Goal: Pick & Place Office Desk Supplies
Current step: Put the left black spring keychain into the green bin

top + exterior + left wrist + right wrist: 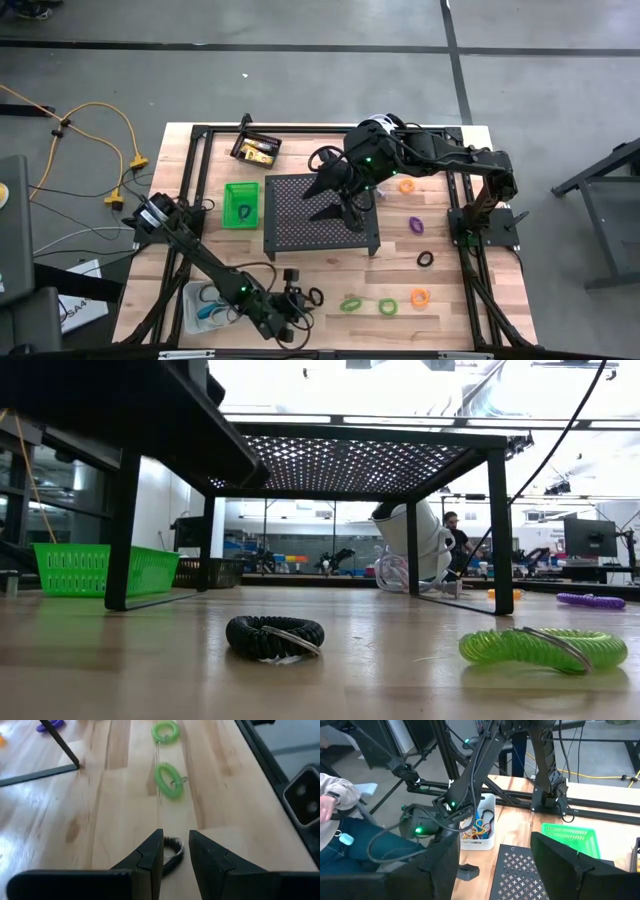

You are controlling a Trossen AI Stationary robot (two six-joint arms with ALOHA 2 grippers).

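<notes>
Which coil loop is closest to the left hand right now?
The black loop, just ahead of the left hand; the two green ones lie farther off.

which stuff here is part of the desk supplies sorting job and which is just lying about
Job:
black loop ahead of the left claw
green loops
orange loop
purple loop
green bin
clear bin
black bin

Lying about:
black perforated stand, under the open right claw
yellow cable on the floor
</notes>
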